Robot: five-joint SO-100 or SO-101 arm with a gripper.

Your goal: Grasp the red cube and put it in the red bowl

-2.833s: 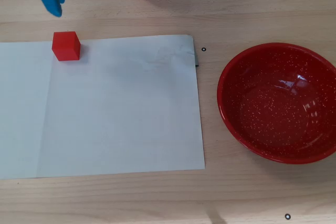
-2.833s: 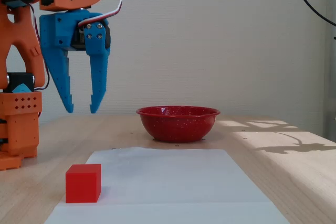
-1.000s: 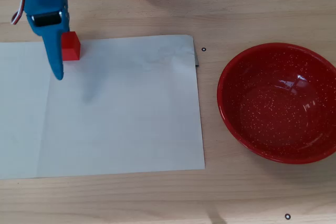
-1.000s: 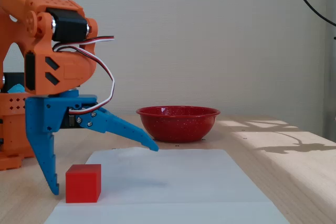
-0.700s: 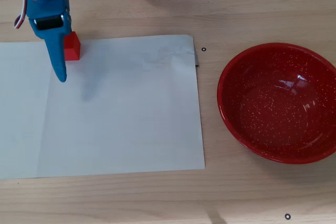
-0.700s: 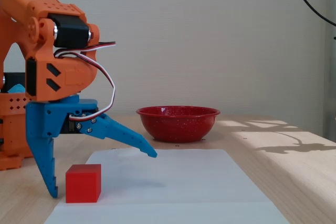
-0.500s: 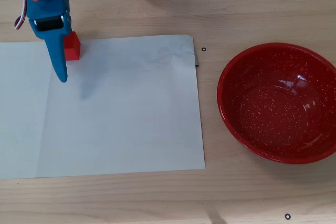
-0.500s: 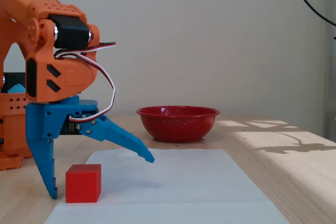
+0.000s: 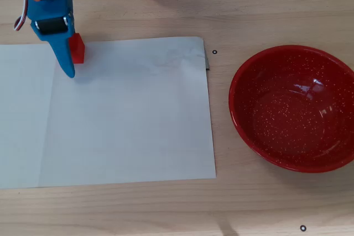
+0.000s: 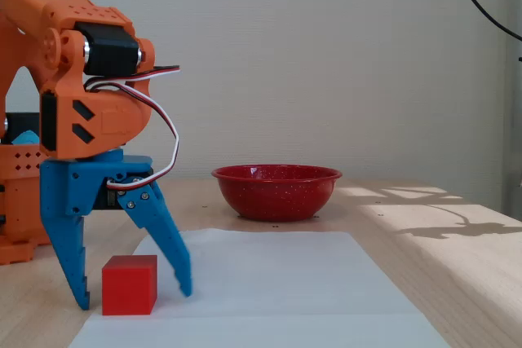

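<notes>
The gripper straddles the cube on the paper. Fingers are narrowed around it, with a gap showing. The bowl sits well apart.

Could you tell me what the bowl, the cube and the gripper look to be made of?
Bowl: glossy, pale-speckled, likely enamelled metal or melamine. Cube: plain matte faces, perhaps painted wood or plastic. Gripper: matte blue, apparently printed plastic.
</notes>
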